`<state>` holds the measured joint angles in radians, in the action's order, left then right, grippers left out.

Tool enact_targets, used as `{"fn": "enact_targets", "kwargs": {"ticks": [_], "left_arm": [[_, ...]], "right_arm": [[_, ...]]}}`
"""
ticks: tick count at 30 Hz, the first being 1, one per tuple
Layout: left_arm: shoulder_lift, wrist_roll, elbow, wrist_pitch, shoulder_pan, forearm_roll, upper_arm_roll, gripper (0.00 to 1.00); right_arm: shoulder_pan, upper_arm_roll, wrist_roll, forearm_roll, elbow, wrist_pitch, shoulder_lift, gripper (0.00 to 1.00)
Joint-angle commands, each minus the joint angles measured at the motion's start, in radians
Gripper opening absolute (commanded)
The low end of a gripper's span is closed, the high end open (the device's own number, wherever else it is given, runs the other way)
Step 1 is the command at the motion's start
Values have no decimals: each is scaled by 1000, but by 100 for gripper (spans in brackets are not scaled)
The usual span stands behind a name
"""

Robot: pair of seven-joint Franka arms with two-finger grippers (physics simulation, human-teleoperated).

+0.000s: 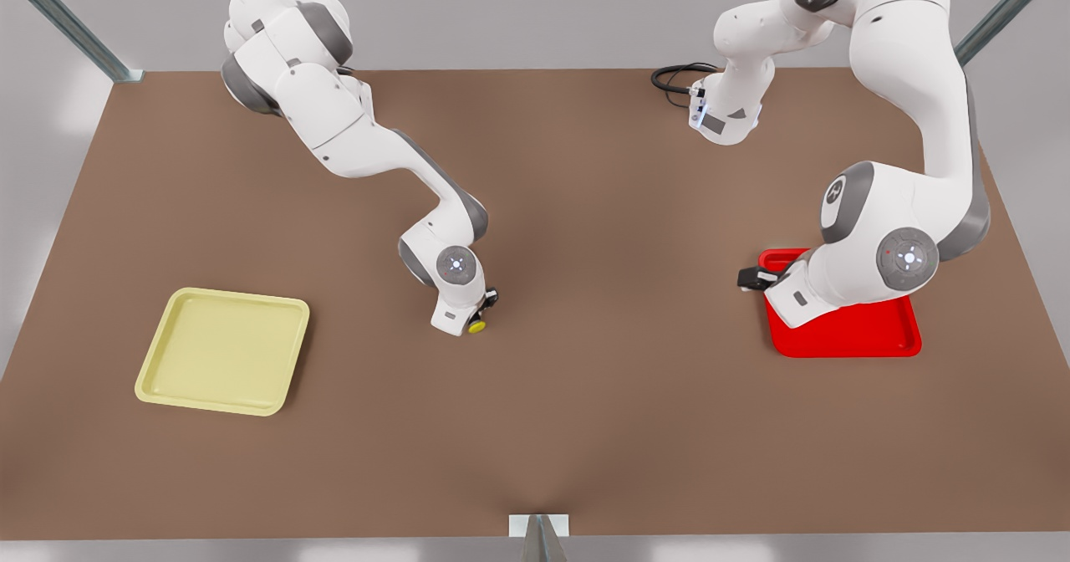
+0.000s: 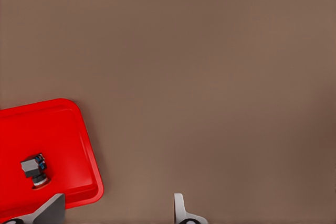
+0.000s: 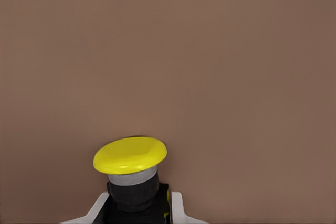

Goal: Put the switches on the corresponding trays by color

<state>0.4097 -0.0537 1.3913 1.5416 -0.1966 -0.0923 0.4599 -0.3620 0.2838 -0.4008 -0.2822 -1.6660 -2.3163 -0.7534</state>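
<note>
The yellow switch (image 3: 131, 156), a dark body under a round yellow cap (image 1: 477, 326), sits between the fingers of my right gripper (image 3: 135, 205), which is shut on it. That gripper (image 1: 483, 311) hangs low over the table's middle, well to the front view's right of the pale yellow tray (image 1: 222, 349). The red switch (image 2: 35, 170) lies on its side inside the red tray (image 2: 58, 129). My left gripper (image 2: 116, 212) is open at the tray's corner, with nothing between its fingers. In the front view this gripper (image 1: 752, 278) is at the red tray's (image 1: 844, 336) left edge.
The brown table (image 1: 585, 395) stretches wide between the two trays. A black cable loop (image 1: 673, 77) lies at the back by the base of the arm on the front view's right. Metal frame posts stand at the table's corners and front edge (image 1: 539, 537).
</note>
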Motion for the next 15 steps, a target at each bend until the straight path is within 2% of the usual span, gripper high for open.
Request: {"fn": "enact_targets", "kwargs": {"ticks": [1, 2, 3, 6, 12, 15], "left_arm": [[1, 0, 0, 0, 0, -3, 0, 100], [1, 2, 0, 0, 0, -3, -1, 100], [6, 2, -12, 0, 0, -4, -1, 100], [11, 2, -21, 0, 0, -4, -1, 100], [11, 2, -23, 6, 0, -9, -3, 100], [11, 2, -23, 6, 0, -9, -3, 100]], "right_arm": [[0, 0, -1, 0, 0, 0, 0, 54], [0, 0, 0, 0, 0, 3, 2, 54], [0, 0, 0, 0, 0, 14, 6, 59], [0, 3, -1, 0, 0, 28, 11, 62], [0, 3, -3, 0, -17, 28, 9, 61], [0, 5, -3, 0, -17, 28, 9, 57]]}}
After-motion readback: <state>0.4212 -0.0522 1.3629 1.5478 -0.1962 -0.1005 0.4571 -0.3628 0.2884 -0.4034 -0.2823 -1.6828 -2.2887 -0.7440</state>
